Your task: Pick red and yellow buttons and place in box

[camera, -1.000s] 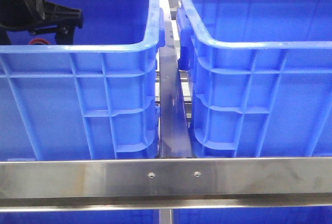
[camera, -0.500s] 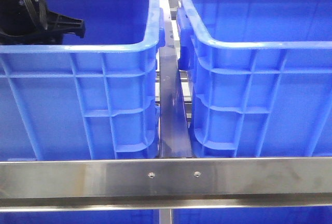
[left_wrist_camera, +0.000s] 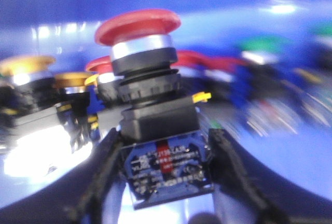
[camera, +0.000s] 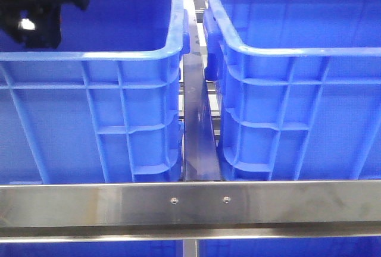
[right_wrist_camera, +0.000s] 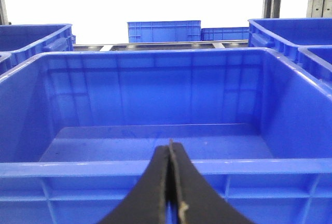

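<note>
A red mushroom-head button stands upright, held, with yellow buttons and other red ones behind it.

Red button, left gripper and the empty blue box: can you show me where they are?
red button (left_wrist_camera: 138, 26): left wrist view, on its red cap.
left gripper (left_wrist_camera: 163, 175): left wrist view, between its fingertips.
empty blue box (right_wrist_camera: 155, 143): right wrist view, on its bare floor.

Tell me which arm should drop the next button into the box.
Left. Its gripper already clamps a red mushroom-head push button over the left blue plastic crate. The right gripper is shut and empty.
</note>
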